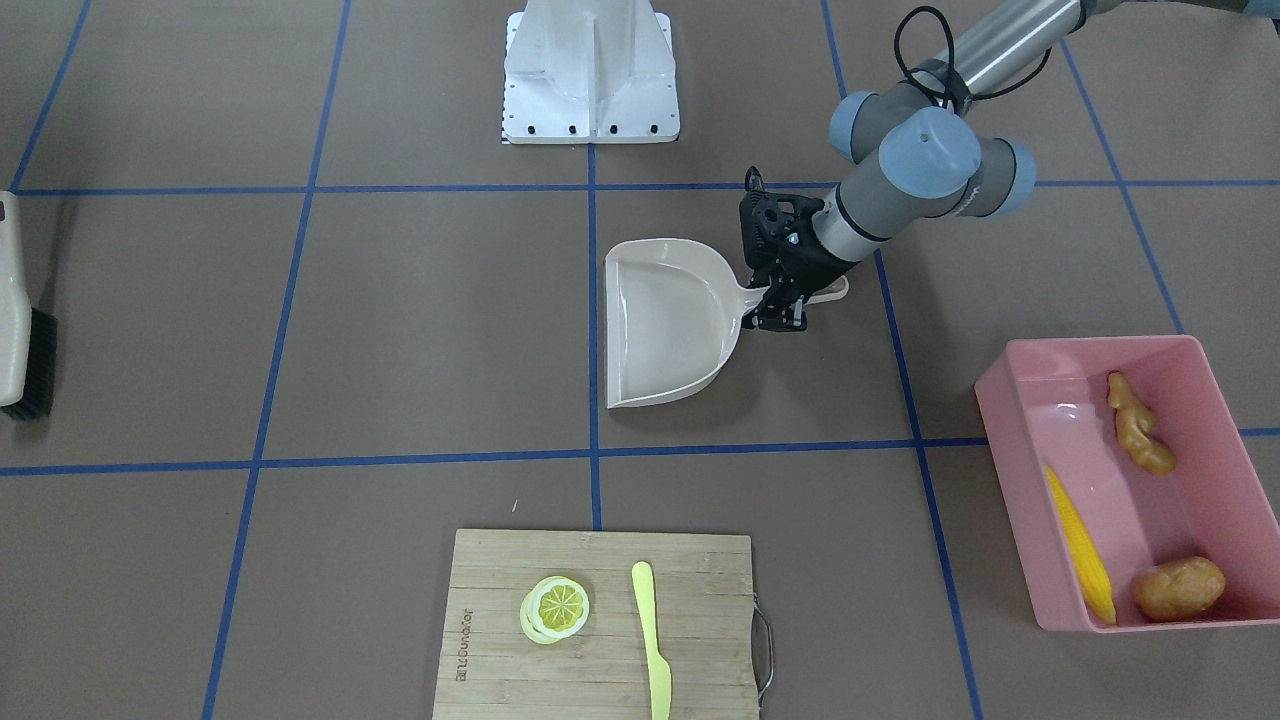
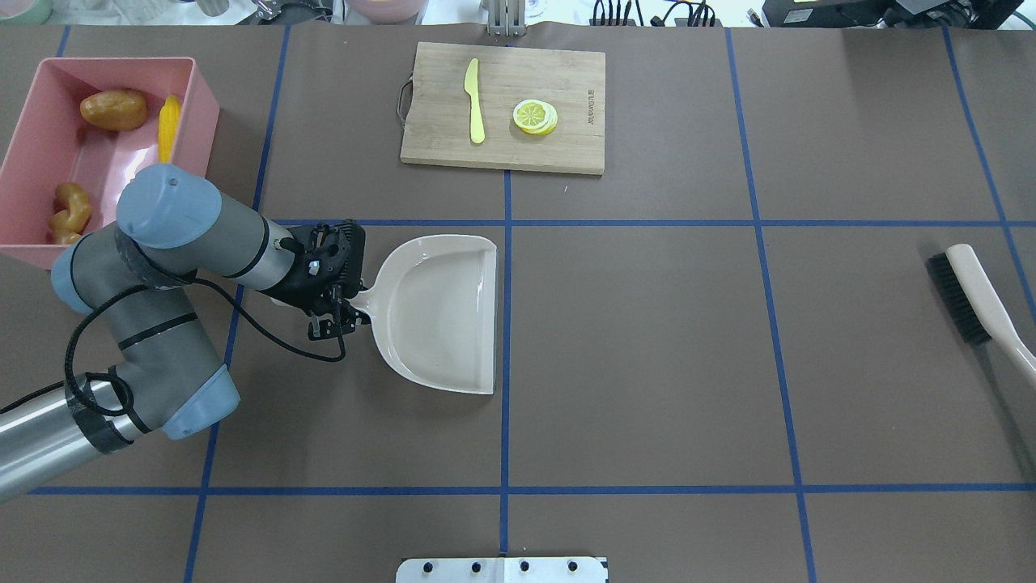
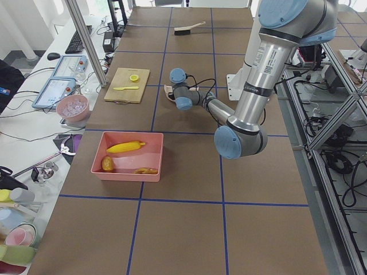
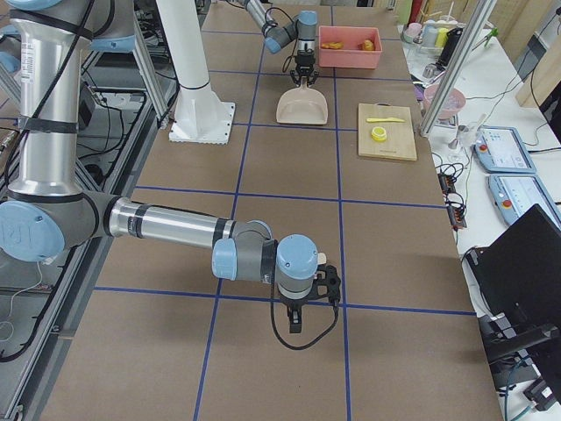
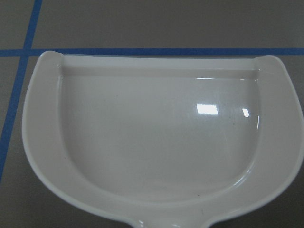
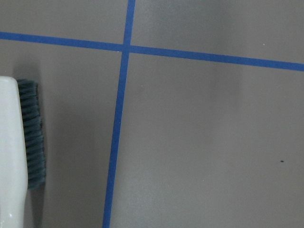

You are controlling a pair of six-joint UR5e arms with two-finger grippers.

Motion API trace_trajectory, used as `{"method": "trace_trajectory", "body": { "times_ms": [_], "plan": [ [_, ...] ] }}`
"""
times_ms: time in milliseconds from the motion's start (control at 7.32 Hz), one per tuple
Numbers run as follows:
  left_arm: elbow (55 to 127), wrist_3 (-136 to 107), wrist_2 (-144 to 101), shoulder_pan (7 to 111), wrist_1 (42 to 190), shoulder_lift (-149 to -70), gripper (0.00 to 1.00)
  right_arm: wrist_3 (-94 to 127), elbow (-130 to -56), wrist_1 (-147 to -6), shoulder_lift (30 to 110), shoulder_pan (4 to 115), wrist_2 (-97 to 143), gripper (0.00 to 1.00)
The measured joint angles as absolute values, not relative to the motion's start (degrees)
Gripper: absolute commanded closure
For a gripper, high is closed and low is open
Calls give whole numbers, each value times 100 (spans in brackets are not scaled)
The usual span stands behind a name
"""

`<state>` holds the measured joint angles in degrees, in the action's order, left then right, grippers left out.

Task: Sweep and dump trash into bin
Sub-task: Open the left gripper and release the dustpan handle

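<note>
Evidently dumping's done, corn cob [image 1: 1080, 545], potato [image 1: 1178, 588] and ginger root [image 1: 1138, 425] lying in the pink tub [image 1: 1010, 440]; left jaws at the dustpan [image 1: 665, 320] handle, clamped or released I cannot tell, should open, then withdraw.

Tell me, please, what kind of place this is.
Probably a robotics lab: a table gridded with blue tape, industrial robot arms mounted beside it, and operators' tablets alongside.

Overhead and front cams look down from opposite sides, sharing dustpan [image 2: 441, 312] and bin [image 2: 32, 174]. Left wrist cam: dustpan close-up.
</note>
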<state>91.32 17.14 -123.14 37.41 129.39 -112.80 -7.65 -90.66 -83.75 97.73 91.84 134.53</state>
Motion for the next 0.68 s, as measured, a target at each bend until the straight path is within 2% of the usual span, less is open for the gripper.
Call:
{"method": "trace_trajectory", "body": {
  "times_ms": [137, 410, 546, 683],
  "plan": [
    [9117, 1712, -12293, 3732, 12944, -11283, 58, -736, -9051, -8367, 9778, 9184, 13460, 0],
    [9093, 1686, -12275, 3728, 12935, -11285, 39, -724, -9029, -8360, 9782, 9185, 13464, 0],
    [9092, 1676, -12276, 3727, 12935, -11285, 26, -727, -9023, -8359, 9782, 9185, 13465, 0],
    [9101, 1672, -12277, 3727, 12936, -11284, 3, -728, -9020, -8359, 9782, 9185, 13465, 0]
  ]
}}
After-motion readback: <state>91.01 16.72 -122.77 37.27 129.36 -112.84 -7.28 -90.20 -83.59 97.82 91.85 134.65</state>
